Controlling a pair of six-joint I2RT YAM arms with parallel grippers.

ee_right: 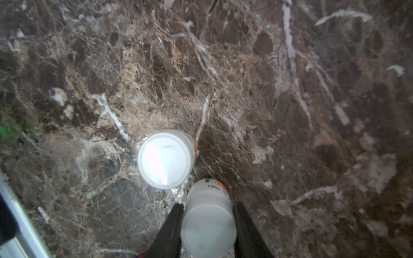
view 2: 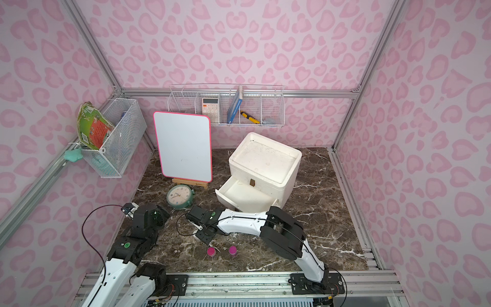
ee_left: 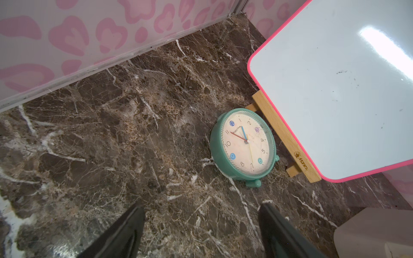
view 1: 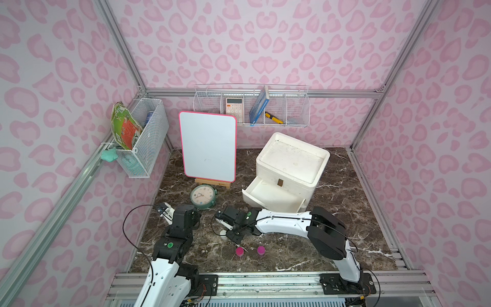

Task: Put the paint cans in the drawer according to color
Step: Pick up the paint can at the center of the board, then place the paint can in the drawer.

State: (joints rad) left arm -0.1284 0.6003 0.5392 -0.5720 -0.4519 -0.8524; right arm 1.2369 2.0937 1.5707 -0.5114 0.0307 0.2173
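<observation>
A: Right gripper?
B: Closed on white can, just beside second white can.
A: Left gripper?
B: Wide open, empty, near clock.
A: Drawer?
B: Pulled open; pink cans well apart, in front.

2 pink paint cans, 2 white paint cans, 1 drawer chest, 1 clock

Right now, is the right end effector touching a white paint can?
Touching: in the right wrist view both fingers meet the white paint can between them.
</observation>
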